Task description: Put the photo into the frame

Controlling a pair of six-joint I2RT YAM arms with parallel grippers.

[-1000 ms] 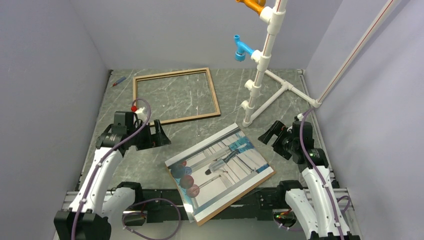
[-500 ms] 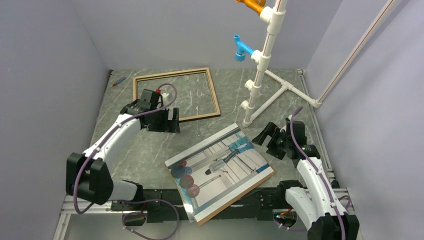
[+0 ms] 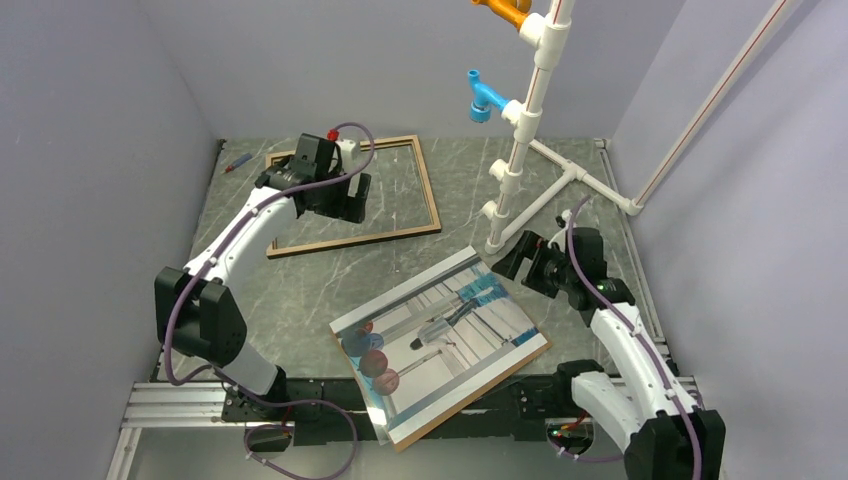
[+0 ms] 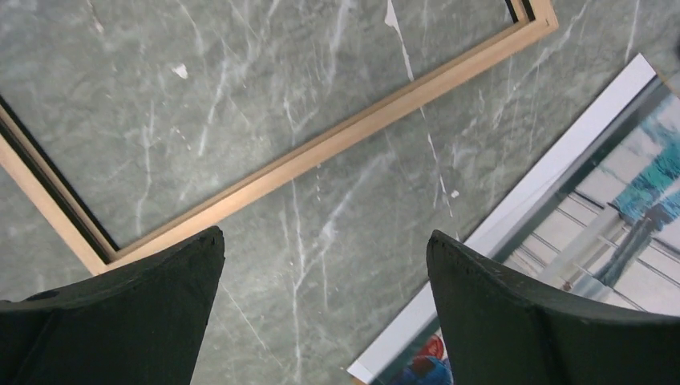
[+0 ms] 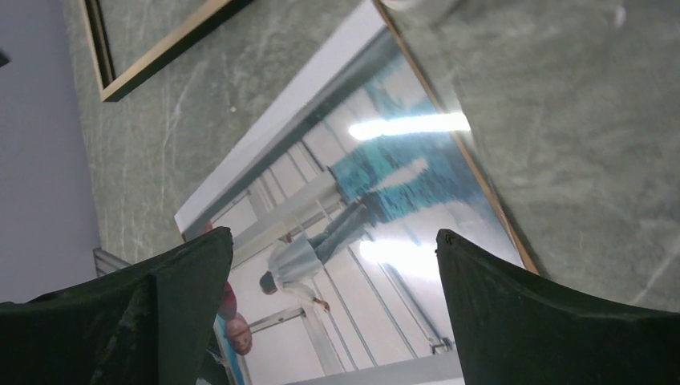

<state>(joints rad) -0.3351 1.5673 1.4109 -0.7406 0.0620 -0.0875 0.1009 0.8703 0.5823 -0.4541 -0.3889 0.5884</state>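
Observation:
The photo lies face up and askew near the table's front edge, on a brown board whose edge shows beneath it. The frame, light wood, lies flat at the back left with nothing inside it. My left gripper hovers open over the frame's near side; the left wrist view shows the frame's rail and the photo's white border below the empty gripper. My right gripper hangs open above the photo's far right corner. In its wrist view the photo fills the space under the gripper.
A white pipe stand with a blue fitting and an orange fitting rises at the back right, its foot close to the photo's far corner. A small pen-like object lies by the left wall. Grey walls enclose three sides.
My left arm has swung away from the table's near left, forward to above the frame. My right gripper has moved left, toward the photo's far corner. Both stayed open.

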